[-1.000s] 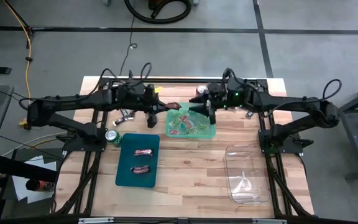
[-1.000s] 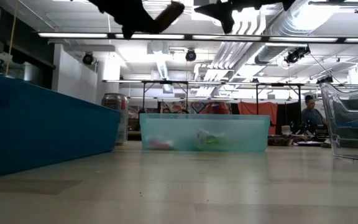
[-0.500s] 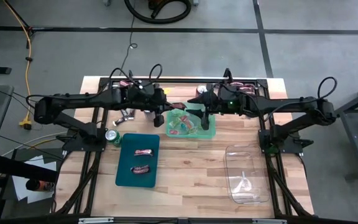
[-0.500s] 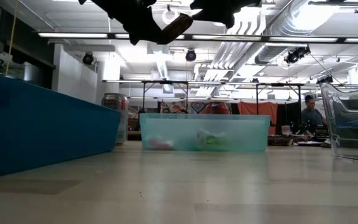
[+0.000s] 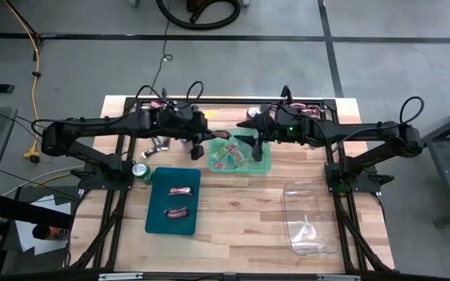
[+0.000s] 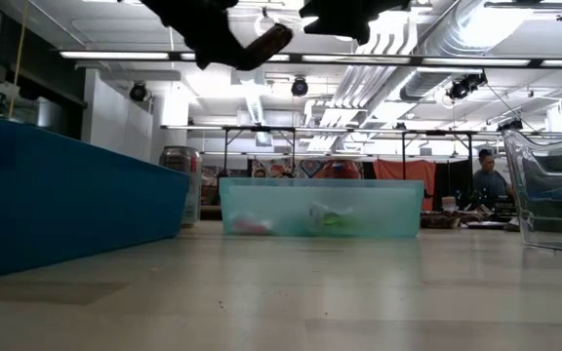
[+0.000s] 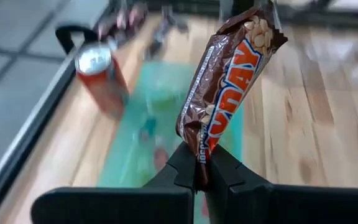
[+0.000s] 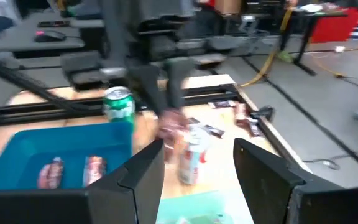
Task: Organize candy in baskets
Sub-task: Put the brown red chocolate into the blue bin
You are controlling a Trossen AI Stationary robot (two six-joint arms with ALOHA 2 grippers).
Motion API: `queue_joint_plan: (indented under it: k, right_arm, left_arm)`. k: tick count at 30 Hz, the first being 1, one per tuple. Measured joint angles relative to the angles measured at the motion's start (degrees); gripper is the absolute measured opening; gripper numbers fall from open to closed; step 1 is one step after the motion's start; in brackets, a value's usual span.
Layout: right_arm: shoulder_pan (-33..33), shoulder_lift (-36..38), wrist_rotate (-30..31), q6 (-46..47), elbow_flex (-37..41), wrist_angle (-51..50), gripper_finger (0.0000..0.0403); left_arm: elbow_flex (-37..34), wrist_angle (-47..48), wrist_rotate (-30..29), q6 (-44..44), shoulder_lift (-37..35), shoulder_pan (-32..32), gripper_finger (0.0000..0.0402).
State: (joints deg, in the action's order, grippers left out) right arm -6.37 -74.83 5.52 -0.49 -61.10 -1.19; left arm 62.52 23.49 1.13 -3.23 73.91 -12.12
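Observation:
My left gripper [image 5: 197, 148] hangs high over the table, just left of the light green basket [image 5: 239, 154], shut on a brown candy bar with orange letters [image 7: 229, 81]; the bar [image 6: 266, 41] also shows in the low view. My right gripper [image 5: 256, 148] is open above that basket, which has several candies on its floor. The dark teal basket [image 5: 173, 200] holds two reddish candies. The clear basket [image 5: 311, 218] sits toward the table's near right. My left gripper pinches the bar's near end [image 7: 199, 163] between its two fingers. The rest of the bar sticks out past the fingertips toward the green basket. The bar is lifted clear, high above the table.
A green can [image 5: 140, 170] stands left of the teal basket and a red can [image 5: 252, 115] behind the green basket. Loose candies [image 5: 156, 144] lie near the table's far edge, to both left and right [image 5: 307, 109]. The two grippers are close together above the green basket.
My left gripper still holds the bar at the green basket's left edge. My right gripper has barely shifted over the same basket. Right now the left one is moving, the right one only slowly.

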Motion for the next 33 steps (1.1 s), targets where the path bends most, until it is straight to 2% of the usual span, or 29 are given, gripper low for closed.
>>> queue_joint_plan:
  k: [6, 9, 12, 18, 22, 26, 33]
  right_arm:
    - [-1.4, 1.6, 4.6, -3.1, 0.0, -2.9, 0.0186]
    - [-2.9, 2.6, 5.6, -3.4, 0.0, -4.2, 0.0186]
    - [-4.6, 3.1, 5.9, -2.2, 0.0, -5.4, 0.0186]
    - [-7.6, 3.1, 5.9, 0.4, 0.0, -8.6, 0.0186]
    - [-8.5, 3.1, 5.8, 0.5, 0.0, -11.0, 0.0186]
    - [-8.7, 3.0, 5.5, 0.5, 0.0, -11.5, 0.0186]
    - [-8.7, 3.0, 5.5, 0.7, 0.0, -11.5, 0.0186]
  left_arm:
    - [2.6, 22.1, 0.0, 5.5, -5.5, 3.7, 0.0000]
    - [2.6, 32.2, 0.1, 13.4, -7.3, 8.5, 0.0000]
    - [2.1, 38.1, -0.3, 22.0, -7.7, 15.9, 0.0000]
    - [-4.9, 34.1, -2.9, 39.7, -7.2, 31.2, 0.0000]
    - [-11.5, 24.6, -4.9, 47.9, -6.1, 37.7, 0.0000]
    - [-16.2, 17.2, -8.7, 48.7, -3.5, 39.8, 0.0000]
    - [-19.6, 17.9, -8.9, 47.3, 3.3, 39.5, 0.0000]
